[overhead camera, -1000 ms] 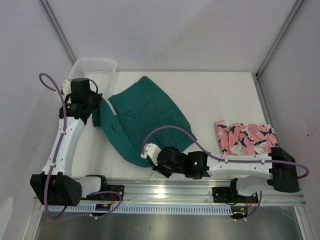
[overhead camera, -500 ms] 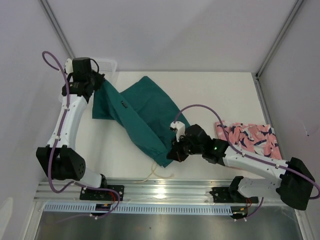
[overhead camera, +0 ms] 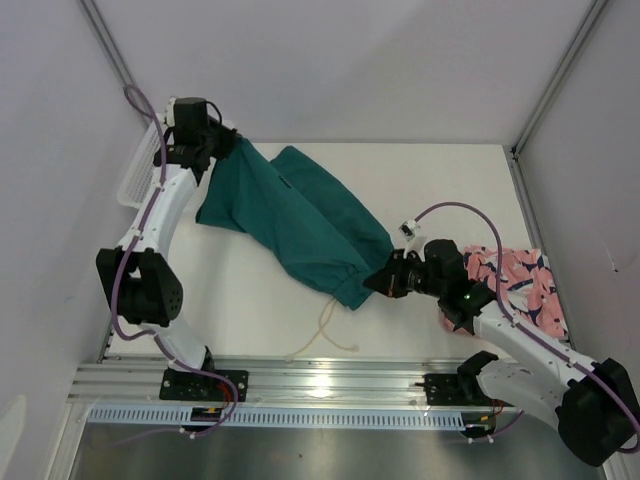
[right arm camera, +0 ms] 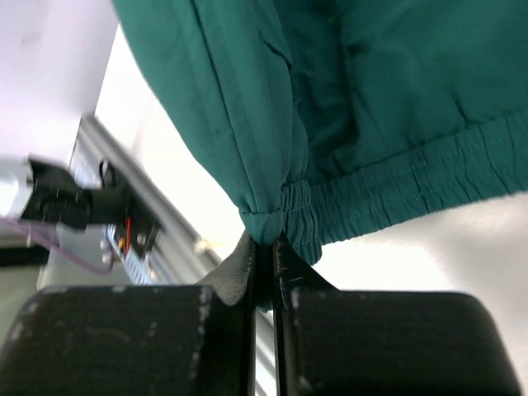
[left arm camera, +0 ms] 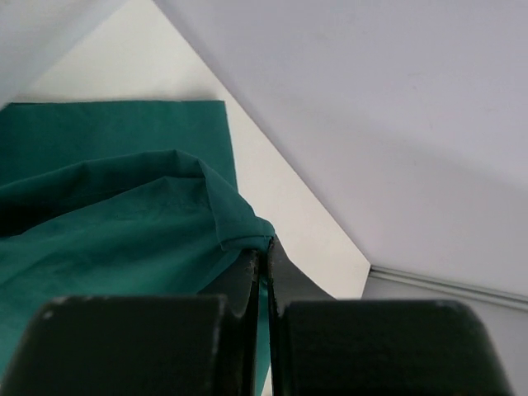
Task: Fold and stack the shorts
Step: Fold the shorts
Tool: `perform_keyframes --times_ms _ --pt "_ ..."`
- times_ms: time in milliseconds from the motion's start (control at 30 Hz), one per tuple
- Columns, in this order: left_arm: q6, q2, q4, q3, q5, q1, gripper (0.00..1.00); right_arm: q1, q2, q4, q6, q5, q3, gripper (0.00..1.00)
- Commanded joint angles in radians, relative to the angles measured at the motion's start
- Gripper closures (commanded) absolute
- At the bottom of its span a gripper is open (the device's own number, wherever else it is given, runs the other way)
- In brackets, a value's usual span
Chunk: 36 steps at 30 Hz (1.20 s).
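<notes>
The dark teal shorts (overhead camera: 295,222) hang stretched between both grippers, from the far left down to the middle of the table. My left gripper (overhead camera: 228,143) is shut on a hem corner of them (left arm camera: 247,235) near the back wall. My right gripper (overhead camera: 378,285) is shut on the elastic waistband corner (right arm camera: 272,221), lifted off the table. The pale drawstring (overhead camera: 325,335) dangles down to the table near the front rail. The salmon-pink shark-print shorts (overhead camera: 515,280) lie folded at the right, partly hidden under my right arm.
A white mesh basket (overhead camera: 140,170) stands at the far left corner, behind the left arm. The metal rail (overhead camera: 320,385) runs along the table's near edge. Walls close in the left, back and right sides.
Both grippers have carried the teal shorts: the left went up and back toward the far wall, the right swung rightward and away from the rail. The shorts are now pulled out longer.
</notes>
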Motion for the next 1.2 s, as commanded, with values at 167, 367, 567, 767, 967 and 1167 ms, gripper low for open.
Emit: perform_keyframes --times_ms 167,367,567,767,967,1167 --pt "-0.147 0.165 0.293 0.123 0.053 -0.030 1.00 -0.241 0.131 -0.065 -0.052 -0.133 0.172 1.00" --pt "-0.202 0.377 0.325 0.296 0.060 -0.045 1.00 -0.400 0.395 -0.085 -0.085 -0.118 0.346 1.00" --pt "-0.231 0.567 0.373 0.486 -0.060 -0.064 1.00 -0.513 0.688 -0.068 -0.114 -0.120 0.614 1.00" --pt "-0.286 0.741 0.554 0.554 -0.141 -0.065 1.00 -0.570 1.013 -0.106 -0.146 -0.120 1.002 1.00" --pt "-0.386 0.902 0.723 0.580 -0.180 -0.065 0.57 -0.571 1.446 -0.236 -0.105 -0.068 1.582 0.79" --pt "-0.360 0.928 0.726 0.599 -0.166 -0.044 0.01 -0.576 1.688 -0.476 -0.085 0.012 1.974 0.39"
